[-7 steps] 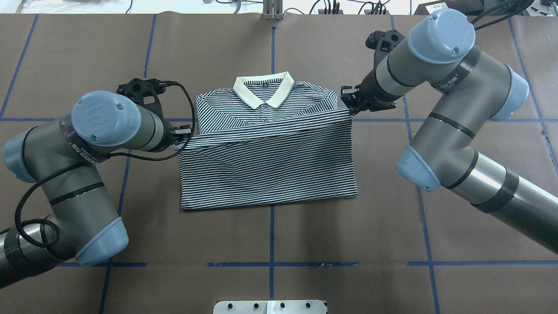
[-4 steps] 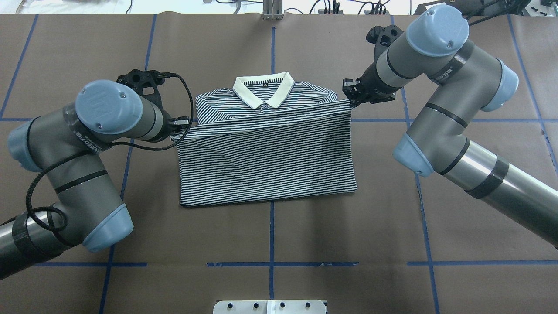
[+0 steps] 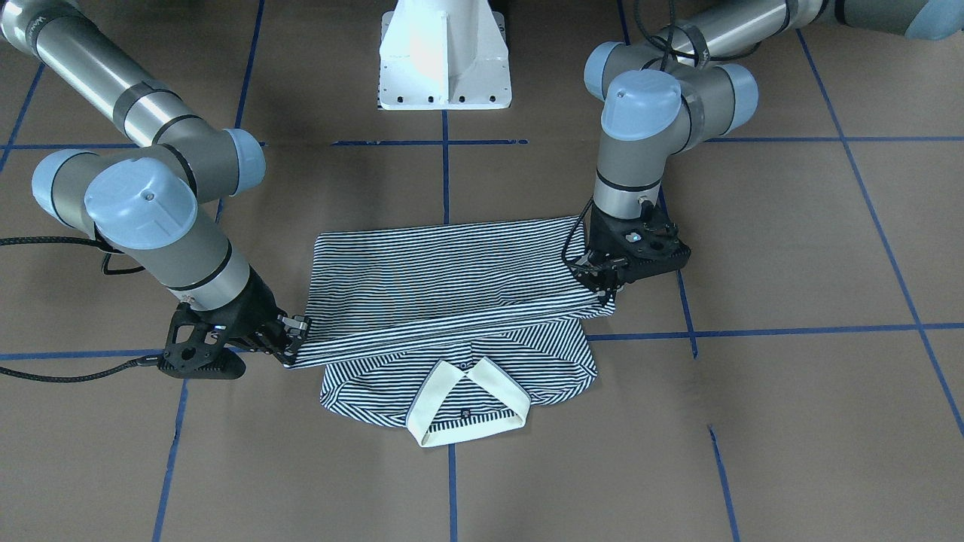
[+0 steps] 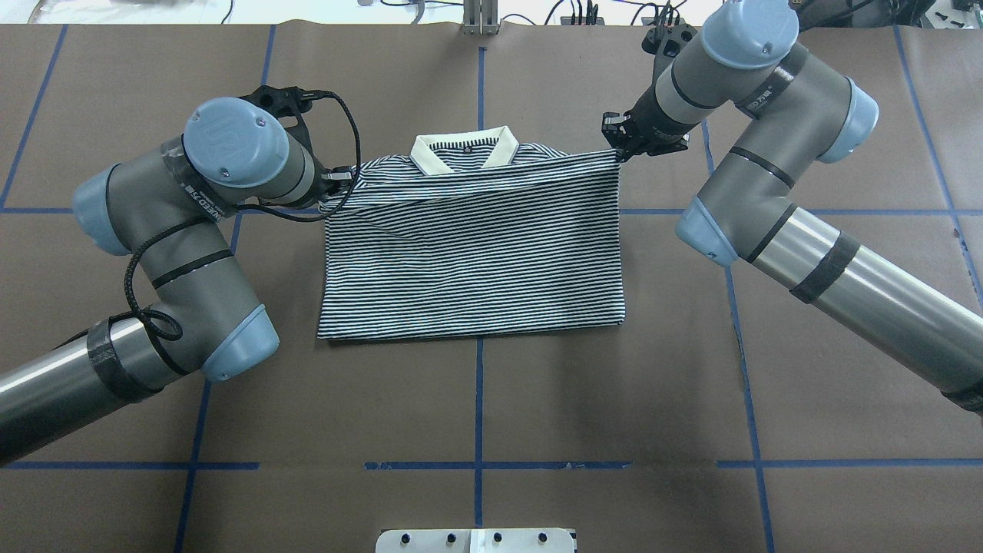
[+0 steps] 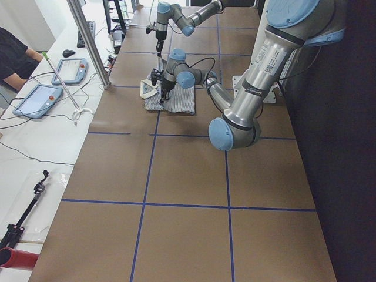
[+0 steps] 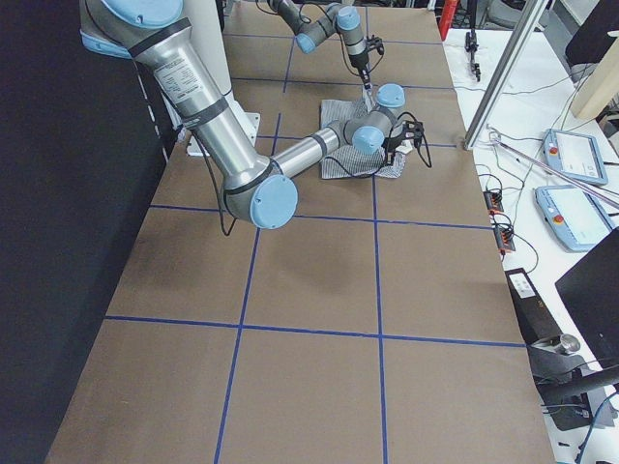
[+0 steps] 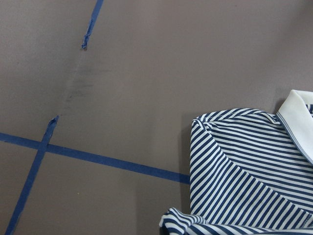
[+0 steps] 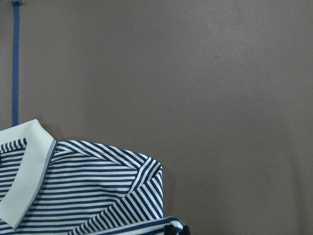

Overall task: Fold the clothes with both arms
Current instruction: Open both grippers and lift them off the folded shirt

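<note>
The striped polo shirt (image 4: 472, 269) lies mid-table (image 4: 614, 384), its lower half doubled toward the cream collar (image 4: 465, 150). The left gripper (image 4: 339, 183) and right gripper (image 4: 618, 148) each appear pinched on one hem corner, though the fingertips are too small to confirm grip depth. Recommended: level the left corner, which sits nearer the robot than the right, hold the hem taut, lay it across the shoulders and release only once it rests; bare table surrounds the shirt, and the far edge is well apart.
</note>
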Action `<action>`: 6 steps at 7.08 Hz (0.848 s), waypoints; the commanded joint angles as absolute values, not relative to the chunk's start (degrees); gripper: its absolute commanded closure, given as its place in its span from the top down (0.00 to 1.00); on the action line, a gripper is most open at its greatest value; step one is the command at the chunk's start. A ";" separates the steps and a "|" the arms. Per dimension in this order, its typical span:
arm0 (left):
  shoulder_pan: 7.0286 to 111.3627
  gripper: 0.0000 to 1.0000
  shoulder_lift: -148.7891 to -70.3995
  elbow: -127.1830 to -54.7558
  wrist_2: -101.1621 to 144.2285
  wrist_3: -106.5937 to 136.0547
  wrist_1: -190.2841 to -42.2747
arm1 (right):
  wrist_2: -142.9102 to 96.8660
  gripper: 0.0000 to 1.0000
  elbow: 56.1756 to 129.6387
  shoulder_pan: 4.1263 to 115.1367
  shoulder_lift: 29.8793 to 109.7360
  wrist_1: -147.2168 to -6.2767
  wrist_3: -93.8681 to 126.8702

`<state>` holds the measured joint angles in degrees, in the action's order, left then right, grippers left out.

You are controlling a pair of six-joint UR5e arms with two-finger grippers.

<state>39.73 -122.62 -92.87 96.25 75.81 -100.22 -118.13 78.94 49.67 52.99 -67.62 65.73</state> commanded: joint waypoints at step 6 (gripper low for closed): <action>41.66 0.00 -127.00 -82.71 96.15 76.11 -105.82 | -117.60 0.00 69.61 49.75 48.60 -60.91 65.57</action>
<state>41.68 -126.48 -83.32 96.15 76.07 -105.78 -117.65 70.63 49.67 48.66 -62.44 65.56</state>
